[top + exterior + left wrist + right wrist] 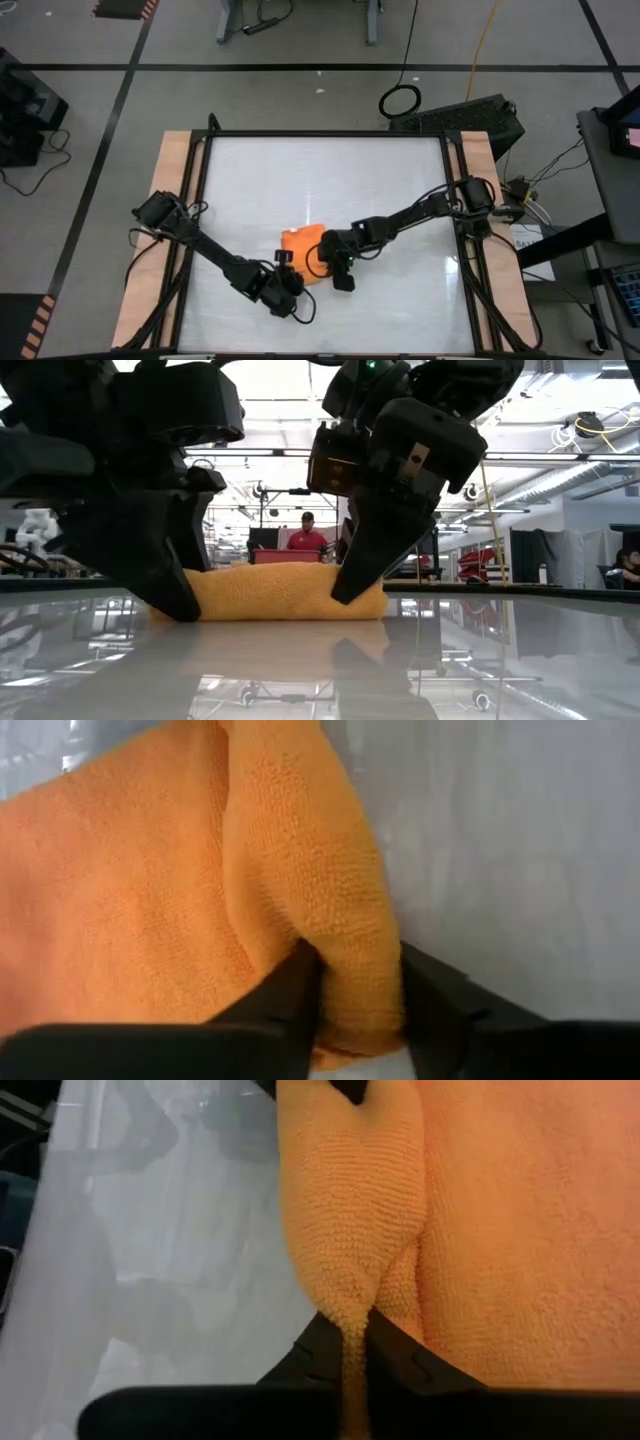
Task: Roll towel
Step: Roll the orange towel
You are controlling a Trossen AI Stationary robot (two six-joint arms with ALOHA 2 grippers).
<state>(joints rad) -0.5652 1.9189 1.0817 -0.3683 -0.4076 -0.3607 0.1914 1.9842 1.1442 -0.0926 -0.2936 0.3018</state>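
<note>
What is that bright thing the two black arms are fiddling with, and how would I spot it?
Look at the white table, toward its near edge where both arms meet. There lies a small, plain orange soft towel, its near edge pinched by the left gripper and the right gripper. It is the only colourful thing on the table.

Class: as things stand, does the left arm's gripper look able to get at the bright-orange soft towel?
Probably yes: the left gripper already has a fold of the bright-orange soft towel between its fingers, nothing blocking.

Bright overhead glare on table (400, 200)
</note>
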